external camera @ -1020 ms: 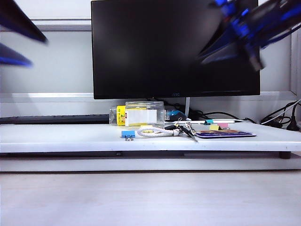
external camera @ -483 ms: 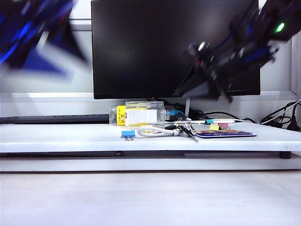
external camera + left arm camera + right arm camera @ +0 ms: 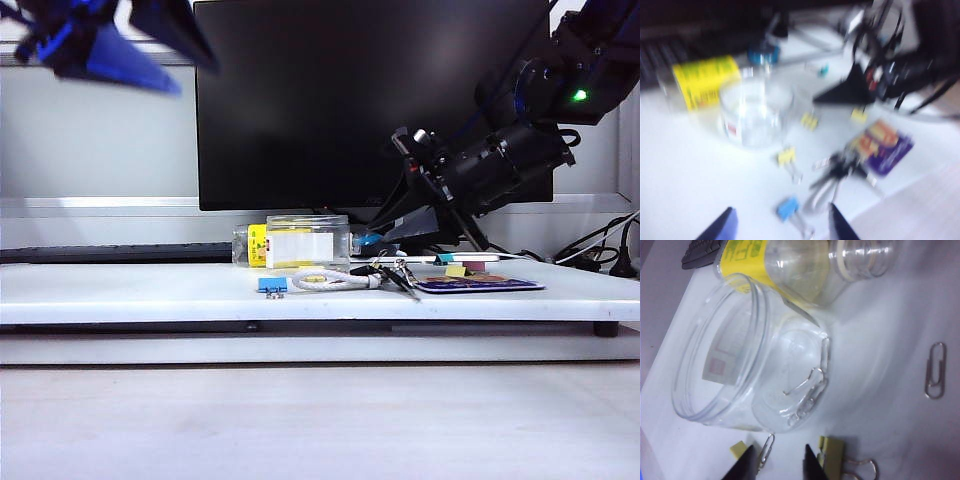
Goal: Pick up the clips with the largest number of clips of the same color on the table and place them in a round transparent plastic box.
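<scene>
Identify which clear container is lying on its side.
The smaller bottle with the yellow label, behind the round transparent plastic box, which stands upright and open.

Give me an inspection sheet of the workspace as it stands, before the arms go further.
Surface: white tabletop, bare at its left end.
Job's things: round transparent plastic box upright, open, silver paper clips inside; pale-yellow clips on the table beside it, none held.
Clutter: bottle with yellow label lying behind the box; blue clip; white cord; keys; paper clip; purple card with yellow, teal and pink clips behind it.
Grippers: left gripper high over the table's left, open; right gripper low beside the box, fingers apart, holding nothing.
Cables: black leads at far right.
Surroundings: dark monitor, keyboard behind.
</scene>
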Robot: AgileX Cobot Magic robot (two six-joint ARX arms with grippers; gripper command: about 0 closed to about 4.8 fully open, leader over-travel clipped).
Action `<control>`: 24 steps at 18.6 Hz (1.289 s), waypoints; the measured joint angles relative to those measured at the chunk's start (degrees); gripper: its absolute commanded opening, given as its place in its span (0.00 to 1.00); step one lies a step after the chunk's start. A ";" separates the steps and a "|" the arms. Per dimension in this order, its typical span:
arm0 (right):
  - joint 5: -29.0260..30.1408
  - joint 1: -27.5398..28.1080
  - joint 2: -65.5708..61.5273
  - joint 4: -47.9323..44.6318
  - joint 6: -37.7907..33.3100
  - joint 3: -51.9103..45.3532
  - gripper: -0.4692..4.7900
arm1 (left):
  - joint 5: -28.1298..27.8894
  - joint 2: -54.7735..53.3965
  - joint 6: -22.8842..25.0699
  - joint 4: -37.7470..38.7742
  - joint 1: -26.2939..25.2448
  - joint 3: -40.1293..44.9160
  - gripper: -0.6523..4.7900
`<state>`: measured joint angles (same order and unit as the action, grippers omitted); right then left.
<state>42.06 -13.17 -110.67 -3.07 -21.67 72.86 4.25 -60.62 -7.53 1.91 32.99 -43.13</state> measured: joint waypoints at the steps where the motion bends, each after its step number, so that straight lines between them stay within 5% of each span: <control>1: -0.02 0.00 0.00 0.15 0.44 0.00 0.32 | 0.00 -0.87 0.02 1.05 0.00 0.02 0.57; 8: -4.48 0.02 0.00 2.93 3.30 0.00 0.32 | 0.02 -1.64 0.02 2.78 0.00 0.07 0.57; 24: -4.57 0.00 -0.11 3.98 3.45 -0.02 0.24 | 0.02 -1.66 0.02 5.40 0.02 0.07 0.57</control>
<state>37.50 -13.17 -110.78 0.91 -18.22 72.84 4.27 -62.28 -7.51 7.31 33.01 -43.07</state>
